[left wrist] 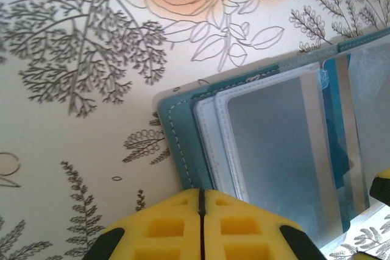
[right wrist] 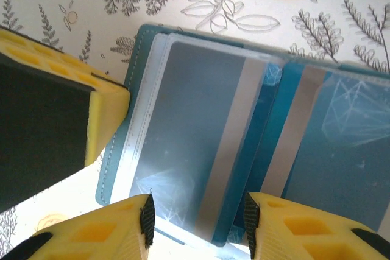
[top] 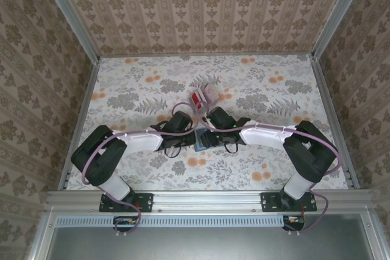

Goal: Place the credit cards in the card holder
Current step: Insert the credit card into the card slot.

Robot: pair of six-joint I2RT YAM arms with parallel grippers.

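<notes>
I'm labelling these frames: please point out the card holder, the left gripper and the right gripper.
card holder (left wrist: 177,141): left wrist view, teal cover's border.
left gripper (left wrist: 201,202): left wrist view, seam between touching fingertips.
right gripper (right wrist: 198,218): right wrist view, gap between fingertips.

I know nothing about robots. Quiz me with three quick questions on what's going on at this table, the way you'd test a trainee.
1. True or false: the card holder lies closed on the table.
2. Which arm's end effector has its fingers pressed together? A) left B) right C) both
3. Fill in the colour: the clear box beyond the arms holds something ____.

Key:
1. False. The card holder lies open, with its clear sleeves showing.
2. A. The left end effector is shut, and the right end effector is open.
3. Red.
</notes>
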